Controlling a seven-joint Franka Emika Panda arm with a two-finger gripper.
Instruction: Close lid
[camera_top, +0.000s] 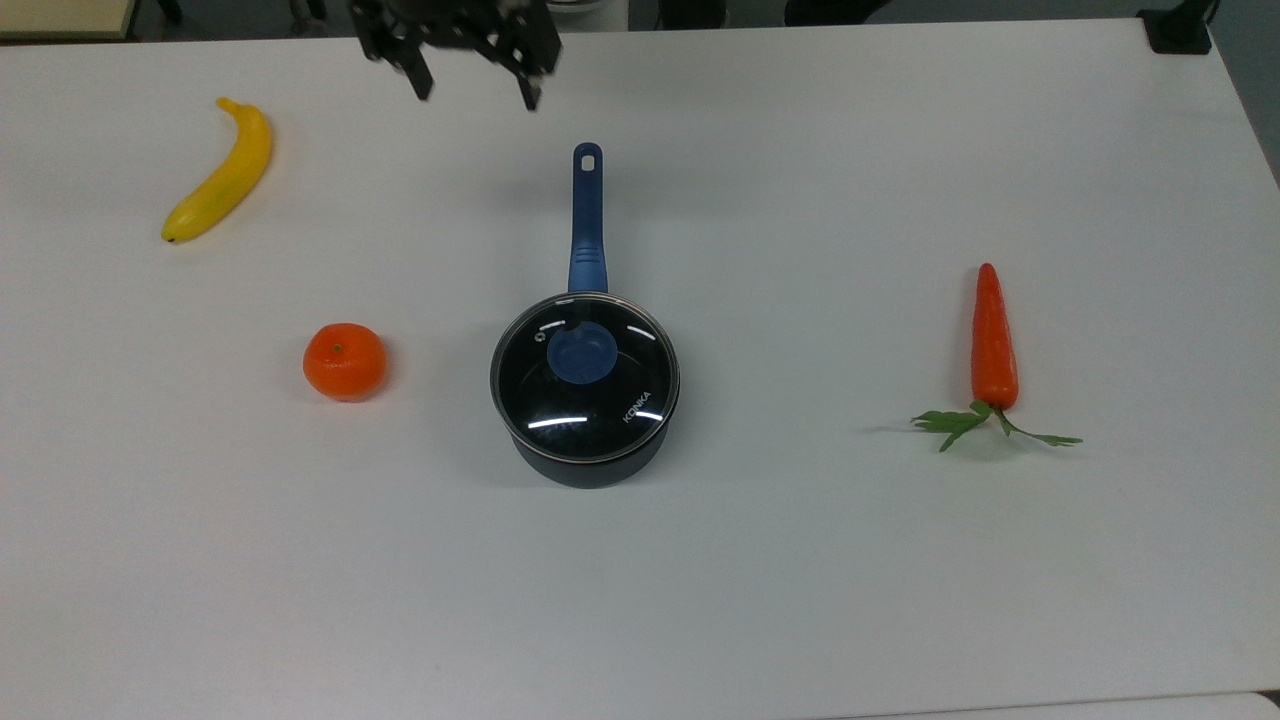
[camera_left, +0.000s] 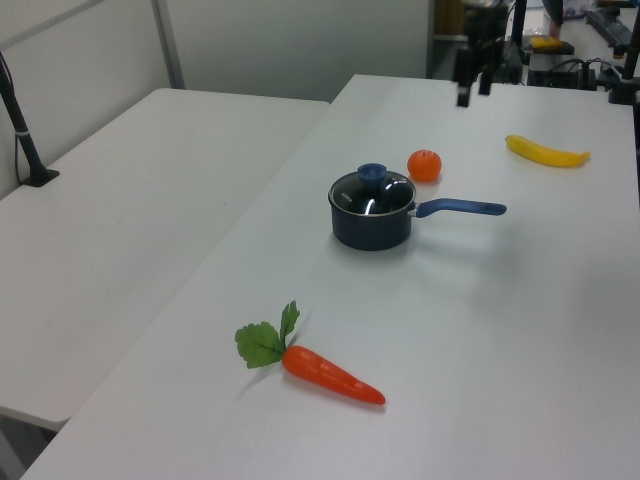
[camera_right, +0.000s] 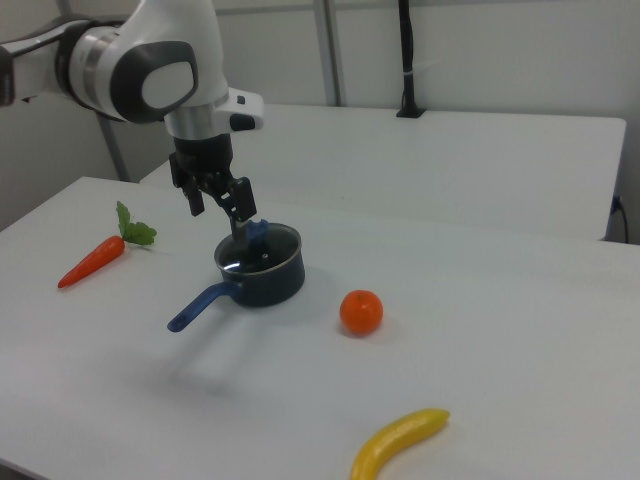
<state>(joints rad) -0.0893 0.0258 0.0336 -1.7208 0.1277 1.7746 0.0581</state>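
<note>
Surface (camera_top: 900, 600), top view: the pan (camera_top: 585, 455) sits at centre, handle toward 12 o'clock. The lid (camera_top: 584, 375) rests level on its rim, knob (camera_top: 582, 352) central; we judge the closing done. Carrot (camera_top: 993, 340) at 3 o'clock, banana (camera_top: 222, 175) at 10 o'clock, orange (camera_top: 344, 361) at 9 o'clock. The gripper (camera_top: 470, 85) hangs at 11 o'clock, fingers (camera_top: 420, 78) spread wide, holding nothing. To finish well, we would retreat high, clear of knob and handle.

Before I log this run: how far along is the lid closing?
Looks done: the lid sits level on the blue saucepan, rim matching rim. Nothing is in hand; the gripper hangs open and empty, away from the knob. Nothing visible is left.
</note>
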